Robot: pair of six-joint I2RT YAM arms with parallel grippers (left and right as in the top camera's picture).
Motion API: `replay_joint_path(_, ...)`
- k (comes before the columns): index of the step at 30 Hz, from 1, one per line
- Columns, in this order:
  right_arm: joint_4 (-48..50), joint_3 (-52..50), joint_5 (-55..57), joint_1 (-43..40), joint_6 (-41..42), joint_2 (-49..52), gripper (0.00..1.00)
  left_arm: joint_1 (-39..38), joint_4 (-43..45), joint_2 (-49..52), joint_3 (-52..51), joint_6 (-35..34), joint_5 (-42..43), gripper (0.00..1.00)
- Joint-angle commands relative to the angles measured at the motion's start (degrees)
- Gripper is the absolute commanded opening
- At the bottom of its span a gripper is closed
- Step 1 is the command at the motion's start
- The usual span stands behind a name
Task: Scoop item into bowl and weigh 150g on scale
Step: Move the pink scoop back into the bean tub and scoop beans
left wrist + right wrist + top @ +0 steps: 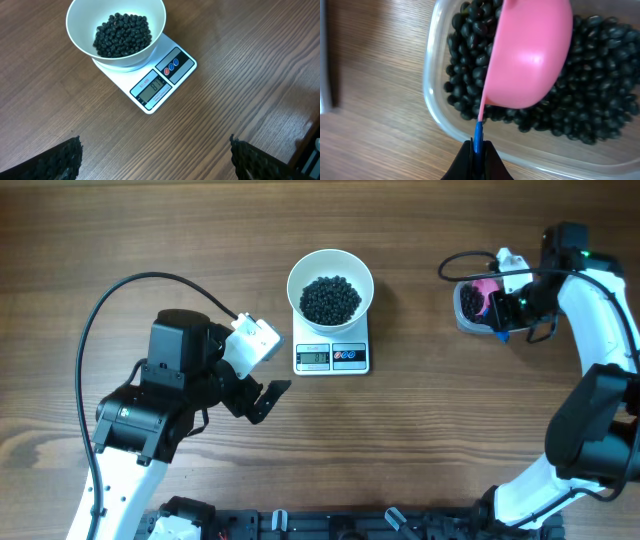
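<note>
Overhead: looks straight down on the whole surface, scale near centre. Left wrist: close, tilted down at the scale and bowl, both shared with overhead. Right wrist: nearest, over the tub right of the scale.

1. One white bowl.
2. One digital scale, with one display.
3. One clear plastic tub.
4. One pink scoop.
5. Two heaps of black beans, one in the bowl and one in the tub; single beans are too many to count.
6. Two grippers: the left gripper and the right gripper.
</note>
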Motion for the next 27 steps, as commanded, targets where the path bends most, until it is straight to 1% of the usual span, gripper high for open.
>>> replay_joint_path(1, 0.24, 1.70, -11.98, -0.59, -0.46, 1.40, 0.04, 0.42, 0.11, 0.22, 1.33, -0.33, 0.50, 1.00)
replay_joint_path(4, 0.00, 1.70, -12.74, -0.68, 0.04, 1.60, 0.04, 0.42, 0.09, 0.22, 1.33, -0.33, 0.50, 1.00)
replay_joint_path(10, -0.59, 1.70, -11.76, -2.67, 4.68, 5.60, 0.04, 0.44, 0.11, 0.22, 1.33, -0.33, 0.50, 1.00)
replay_joint_path(11, -0.59, 1.70, -13.00, -3.54, 4.63, 5.97, 0.04, 0.42, 0.09, 0.22, 1.33, -0.33, 0.50, 1.00)
replay_joint_path(14, -0.52, 1.70, -21.35, -7.34, 4.63, 6.14, 0.04, 0.44, 0.11, 0.22, 1.33, -0.33, 0.50, 1.00)
replay_joint_path(20, -0.81, 1.70, -30.38, -14.53, 3.93, 6.14, 0.04, 0.44, 0.09, 0.22, 1.33, -0.33, 0.50, 1.00)
replay_joint_path(23, -3.06, 1.70, -31.06, -17.18, 3.96, 6.14, 0.04, 0.42, 0.09, 0.22, 1.33, -0.33, 0.50, 1.00)
replay_joint_path(25, -5.95, 1.70, -31.54, -18.78, 2.38, 6.14, 0.04, 0.42, 0.09, 0.22, 1.33, -0.33, 0.50, 1.00)
replay_joint_path(27, -6.64, 1.70, -34.23, -19.85, 2.21, 6.12, 0.04, 0.42, 0.09, 0.22, 1.33, -0.33, 0.50, 1.00)
